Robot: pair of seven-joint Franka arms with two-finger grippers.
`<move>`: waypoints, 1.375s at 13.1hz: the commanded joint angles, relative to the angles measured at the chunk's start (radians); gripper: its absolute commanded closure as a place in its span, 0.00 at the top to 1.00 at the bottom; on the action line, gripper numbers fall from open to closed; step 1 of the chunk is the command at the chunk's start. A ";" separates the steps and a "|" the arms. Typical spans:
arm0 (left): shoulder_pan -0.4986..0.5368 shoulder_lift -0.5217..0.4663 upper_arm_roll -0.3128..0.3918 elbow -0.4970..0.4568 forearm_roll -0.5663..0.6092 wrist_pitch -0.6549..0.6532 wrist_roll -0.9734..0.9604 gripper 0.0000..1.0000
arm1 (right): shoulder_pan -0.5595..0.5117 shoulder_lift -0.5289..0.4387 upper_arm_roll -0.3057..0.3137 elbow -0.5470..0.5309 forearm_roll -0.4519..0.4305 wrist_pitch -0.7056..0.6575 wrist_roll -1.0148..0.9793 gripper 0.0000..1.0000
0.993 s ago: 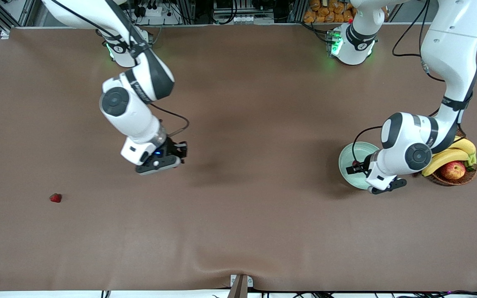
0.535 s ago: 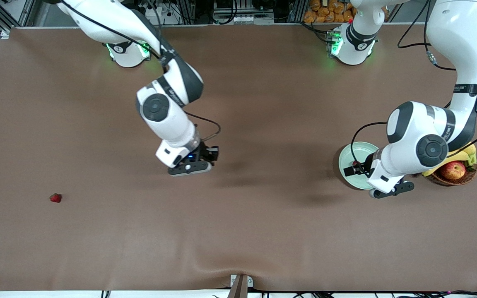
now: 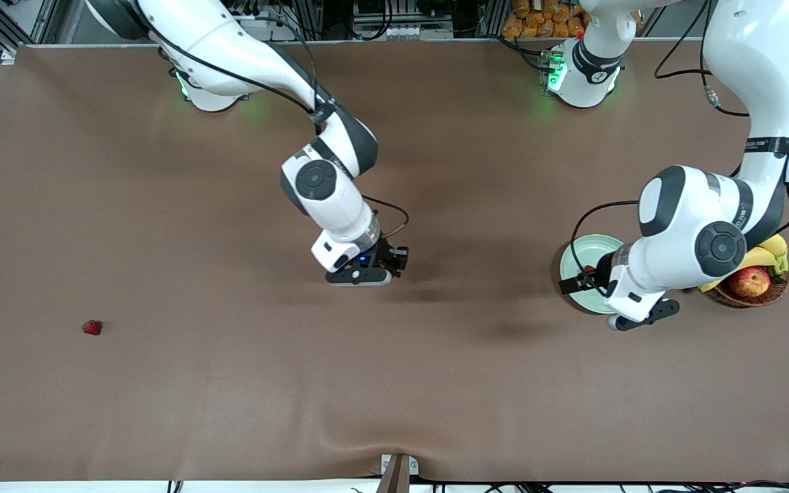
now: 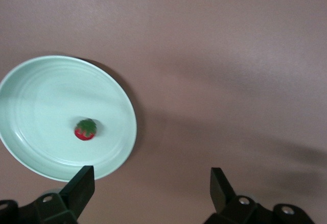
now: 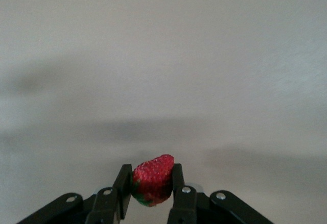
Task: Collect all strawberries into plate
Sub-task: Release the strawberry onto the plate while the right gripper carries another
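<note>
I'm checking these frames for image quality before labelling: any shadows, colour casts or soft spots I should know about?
Front view: sharp, evenly lit, with soft arm shadows on the table and a crease at its near edge. Left wrist view: crisp berry in the plate, whose shadow falls along one rim; the left claw is dark. Right wrist view: greyish cast on the table, blurred shadow bands, and the berry in the right claw is sharp.

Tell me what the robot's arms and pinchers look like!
Both arms are chunky, shiny white tubes with dark grey round joints and thin black cables looping along them. Their bases glow green. The left gripper and the right gripper are black, each with two flat fingers fastened with little silver screws.
</note>
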 commanded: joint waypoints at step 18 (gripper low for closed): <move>-0.150 0.075 0.003 0.042 -0.013 -0.005 -0.303 1.00 | 0.163 0.038 -0.222 0.170 -0.030 -0.088 0.143 1.00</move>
